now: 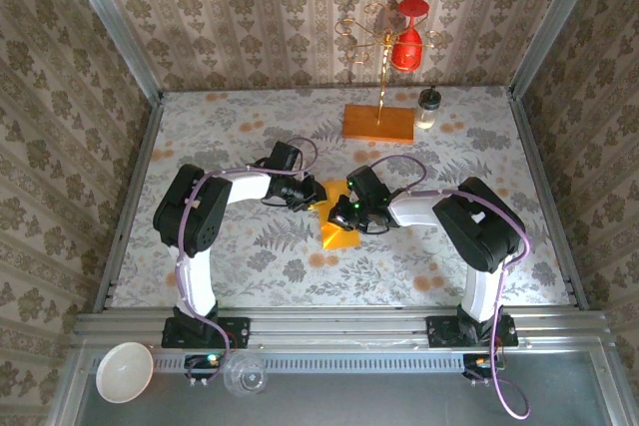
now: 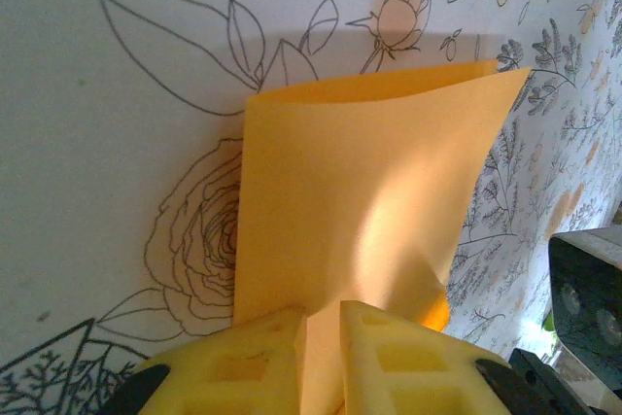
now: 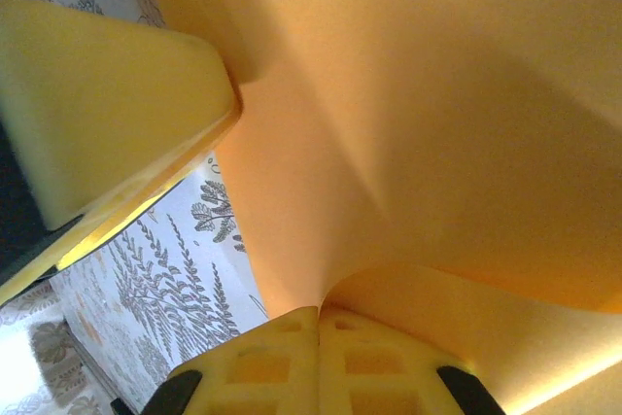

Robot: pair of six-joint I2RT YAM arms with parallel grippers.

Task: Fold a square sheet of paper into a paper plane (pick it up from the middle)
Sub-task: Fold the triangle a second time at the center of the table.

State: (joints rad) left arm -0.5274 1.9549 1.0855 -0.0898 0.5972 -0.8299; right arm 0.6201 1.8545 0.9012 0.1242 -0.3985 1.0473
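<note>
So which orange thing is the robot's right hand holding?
The thin square sheet of paper in the middle, pinched by the right gripper. The thick wooden block sits apart at the back.

The top camera sits high above and behind the arm bases. It looks down and forward over the whole table (image 1: 250,137), far from the left gripper (image 1: 318,199) and the right gripper (image 1: 341,214). The left wrist camera sits just behind the left gripper and looks out along its fingers, very close to the paper (image 2: 360,191) ahead of them. The right wrist camera looks along the right gripper's fingers from closer still, with the paper spreading above and ahead. All three views share the paper between the grippers. Both wrist views also catch table beside it.
</note>
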